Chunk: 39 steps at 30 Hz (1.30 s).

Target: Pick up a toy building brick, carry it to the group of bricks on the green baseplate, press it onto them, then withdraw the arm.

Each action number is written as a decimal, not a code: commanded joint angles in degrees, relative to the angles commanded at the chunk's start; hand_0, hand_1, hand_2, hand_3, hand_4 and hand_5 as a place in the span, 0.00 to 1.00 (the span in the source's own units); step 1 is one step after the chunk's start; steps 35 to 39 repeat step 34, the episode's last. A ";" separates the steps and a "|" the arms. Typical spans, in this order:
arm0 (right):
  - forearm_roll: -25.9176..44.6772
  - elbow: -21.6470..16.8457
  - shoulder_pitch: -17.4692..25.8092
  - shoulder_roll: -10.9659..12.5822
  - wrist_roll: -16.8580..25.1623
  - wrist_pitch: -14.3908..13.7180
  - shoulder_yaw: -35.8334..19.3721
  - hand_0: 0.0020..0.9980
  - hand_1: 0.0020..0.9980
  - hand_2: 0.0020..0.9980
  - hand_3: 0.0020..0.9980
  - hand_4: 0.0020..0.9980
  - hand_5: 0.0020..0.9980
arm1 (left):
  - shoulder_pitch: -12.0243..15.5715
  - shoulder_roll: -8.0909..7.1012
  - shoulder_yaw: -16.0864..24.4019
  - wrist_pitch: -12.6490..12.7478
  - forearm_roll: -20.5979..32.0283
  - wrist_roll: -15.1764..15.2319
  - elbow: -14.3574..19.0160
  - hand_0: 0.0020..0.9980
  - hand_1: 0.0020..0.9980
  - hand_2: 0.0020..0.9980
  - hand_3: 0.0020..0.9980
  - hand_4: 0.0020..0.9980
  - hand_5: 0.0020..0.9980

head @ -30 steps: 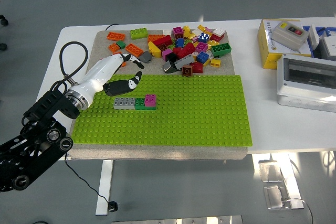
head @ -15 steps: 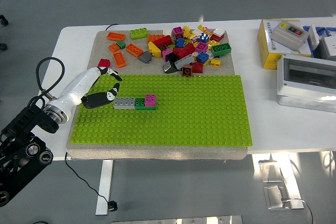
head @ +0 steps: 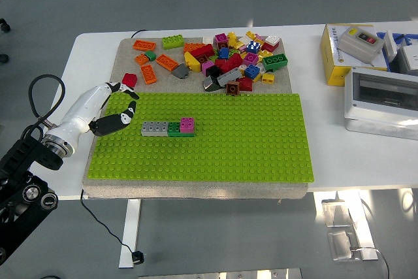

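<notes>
A row of bricks, grey (head: 154, 129), green (head: 174, 129) and pink (head: 187, 125), sits on the green baseplate (head: 228, 142) at its left. My left hand (head: 116, 108), white with black fingertips, hovers at the baseplate's left edge, left of the row and apart from it. Its fingers are relaxed and hold nothing. A pile of loose bricks (head: 228, 60) lies on the tan mat (head: 130, 47) behind the baseplate. A red brick (head: 129, 80) lies close behind the hand. The right arm is out of view.
A yellow box (head: 349, 53) and a grey-white enclosure (head: 382, 99) stand at the table's right. Orange bricks (head: 149, 70) and a green brick (head: 172, 42) lie at the mat's back left.
My left hand has drawn back to the left and toward me, away from the brick row. The row has stayed in place.
</notes>
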State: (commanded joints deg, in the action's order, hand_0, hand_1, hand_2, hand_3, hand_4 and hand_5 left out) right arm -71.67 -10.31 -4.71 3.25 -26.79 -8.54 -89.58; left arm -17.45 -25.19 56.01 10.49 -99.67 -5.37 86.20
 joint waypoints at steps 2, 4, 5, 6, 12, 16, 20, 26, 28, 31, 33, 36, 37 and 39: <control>-0.14 0.00 0.02 0.01 0.30 -0.56 0.00 0.65 0.58 0.64 0.78 0.43 1.00 | 0.19 0.26 0.40 -0.02 -0.23 0.00 0.24 0.92 0.84 0.78 0.59 0.44 0.31; 0.14 0.00 0.14 0.07 0.63 -1.07 0.20 0.65 0.58 0.64 0.78 0.43 1.00 | 0.30 0.22 0.53 -0.01 -0.27 0.03 0.57 0.92 0.84 0.78 0.59 0.44 0.31; 0.81 0.00 0.23 0.06 0.94 -1.53 0.63 0.65 0.58 0.64 0.78 0.43 1.00 | 0.37 -0.08 0.67 0.02 -0.14 0.09 0.87 0.92 0.84 0.78 0.59 0.44 0.31; 1.62 0.00 0.25 0.01 1.18 -1.88 1.13 0.65 0.58 0.64 0.78 0.43 1.00 | 0.46 -0.39 0.84 0.03 0.02 0.15 1.08 0.92 0.84 0.78 0.59 0.44 0.31; 4.36 0.00 0.05 -0.84 1.01 -2.41 3.29 0.65 0.58 0.63 0.78 0.43 1.00 | 1.21 -1.59 2.19 0.00 0.53 0.59 1.51 0.92 0.84 0.78 0.58 0.44 0.31; 2.57 0.00 -0.25 -0.93 0.12 -1.43 1.86 0.65 0.58 0.64 0.78 0.43 1.00 | 1.78 -1.62 3.16 -0.04 1.16 1.48 1.45 0.92 0.84 0.78 0.58 0.43 0.31; 2.98 0.00 -0.52 -0.73 0.21 -0.69 2.30 0.65 0.58 0.63 0.78 0.42 1.00 | 2.08 -1.42 3.63 -0.31 1.82 2.45 0.83 0.93 0.84 0.78 0.58 0.43 0.31; 1.67 0.00 -0.68 -0.44 -0.02 0.56 0.59 0.65 0.58 0.61 0.77 0.42 1.00 | 1.19 -0.66 2.68 -0.20 2.43 3.35 -0.36 0.93 0.84 0.78 0.58 0.43 0.31; 1.35 0.00 -0.68 -0.41 0.08 0.74 0.11 0.65 0.58 0.61 0.77 0.42 1.00 | 0.86 -0.46 2.31 -0.26 2.59 3.55 -0.64 0.93 0.84 0.78 0.58 0.43 0.31; 0.78 0.00 -0.69 -0.36 0.25 0.85 -0.57 0.65 0.58 0.61 0.77 0.42 1.00 | 0.30 -0.06 1.81 -0.45 2.76 3.78 -0.95 0.93 0.84 0.78 0.58 0.43 0.31; 0.18 0.00 -0.69 -0.32 0.28 0.88 -1.13 0.65 0.58 0.60 0.77 0.42 1.00 | 0.08 0.12 1.62 -0.57 2.82 3.88 -1.00 0.93 0.84 0.78 0.58 0.42 0.31; -0.08 0.00 -0.69 -0.30 0.26 0.89 -1.36 0.65 0.58 0.60 0.77 0.42 1.00 | 0.07 0.17 1.59 -0.64 2.83 3.90 -0.98 0.93 0.84 0.78 0.58 0.42 0.31; -0.08 0.00 -0.69 -0.30 0.26 0.89 -1.36 0.65 0.58 0.60 0.77 0.42 1.00 | 0.07 0.17 1.59 -0.64 2.83 3.90 -0.98 0.93 0.84 0.78 0.58 0.42 0.31; -0.08 0.00 -0.69 -0.30 0.26 0.89 -1.36 0.65 0.58 0.60 0.77 0.42 1.00 | 0.07 0.17 1.59 -0.64 2.83 3.90 -0.98 0.93 0.84 0.78 0.58 0.42 0.31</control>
